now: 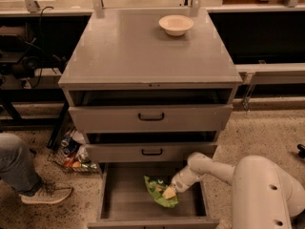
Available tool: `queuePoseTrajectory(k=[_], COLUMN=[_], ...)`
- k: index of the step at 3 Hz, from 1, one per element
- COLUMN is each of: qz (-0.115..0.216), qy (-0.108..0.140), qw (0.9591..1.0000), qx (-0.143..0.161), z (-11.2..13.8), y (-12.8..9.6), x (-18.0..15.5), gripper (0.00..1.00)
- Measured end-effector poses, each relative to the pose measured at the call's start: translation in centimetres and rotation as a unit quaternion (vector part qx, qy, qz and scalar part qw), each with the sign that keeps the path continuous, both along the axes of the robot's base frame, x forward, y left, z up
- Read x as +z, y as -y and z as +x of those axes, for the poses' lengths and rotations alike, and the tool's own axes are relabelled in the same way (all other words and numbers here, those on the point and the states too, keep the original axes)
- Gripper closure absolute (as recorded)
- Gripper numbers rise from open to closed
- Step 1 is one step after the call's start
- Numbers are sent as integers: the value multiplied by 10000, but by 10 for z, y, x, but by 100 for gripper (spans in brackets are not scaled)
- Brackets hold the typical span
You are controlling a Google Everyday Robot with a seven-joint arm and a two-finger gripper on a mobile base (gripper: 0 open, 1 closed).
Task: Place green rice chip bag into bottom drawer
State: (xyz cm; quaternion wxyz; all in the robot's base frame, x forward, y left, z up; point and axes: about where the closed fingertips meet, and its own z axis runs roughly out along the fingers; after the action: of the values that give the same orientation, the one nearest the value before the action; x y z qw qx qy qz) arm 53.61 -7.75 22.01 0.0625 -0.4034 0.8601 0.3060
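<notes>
The green rice chip bag (pixel 159 192) lies on the grey floor of the open bottom drawer (pixel 124 194), toward its right side. My white arm reaches down from the right into the drawer. My gripper (pixel 177 186) is at the bag's right edge, its pale orange-white finger over the bag. The cream bowl (pixel 176 25) stands on the cabinet top at the back.
The two upper drawers (pixel 151 117) with black handles stand slightly open above the bottom one. A person's leg and shoe (pixel 43 193) are on the floor at the left. Cans and clutter (pixel 72 155) lie beside the cabinet's left foot.
</notes>
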Motion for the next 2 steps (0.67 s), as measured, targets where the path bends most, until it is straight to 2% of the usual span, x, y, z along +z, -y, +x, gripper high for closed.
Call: queuePoseTrajectory(k=[1,2], qz=[-13,-84], qy=[-72,-209], qw=[9999,9991], qx=[-122,-348], z=[-1,-1], y=[5,11], x=[-4,-10], gripper=[36,5])
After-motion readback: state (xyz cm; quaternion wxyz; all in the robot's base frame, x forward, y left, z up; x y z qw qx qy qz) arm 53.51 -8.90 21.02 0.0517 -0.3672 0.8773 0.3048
